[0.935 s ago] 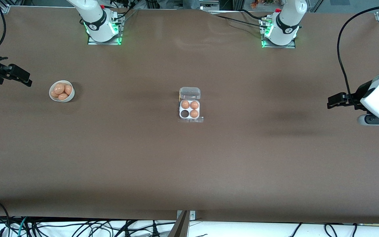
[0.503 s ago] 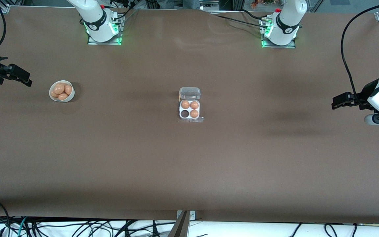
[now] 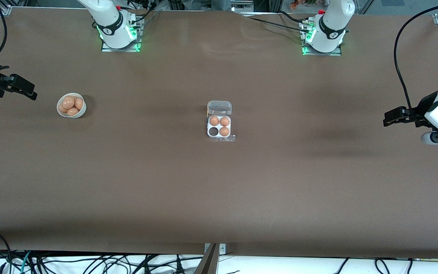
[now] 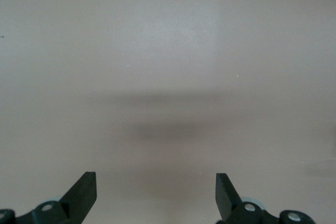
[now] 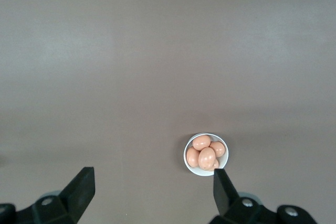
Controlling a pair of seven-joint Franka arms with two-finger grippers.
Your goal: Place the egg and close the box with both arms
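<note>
The box sits mid-table, its clear lid open and lying flat. Three of its cups hold eggs; one cup nearer the front camera is empty. Several orange-brown eggs lie in a round white bowl toward the right arm's end; they also show in the right wrist view. My right gripper is open and empty, up in the air beside the bowl, at the table's end. My left gripper is open and empty over bare table at the left arm's end.
The brown table stretches wide around the box. Both arm bases stand along the table's edge farthest from the front camera. Cables hang along the table's nearest edge.
My left gripper drew back toward the left arm's end of the table, then stopped. The right arm, the bowl and the box have not moved.
</note>
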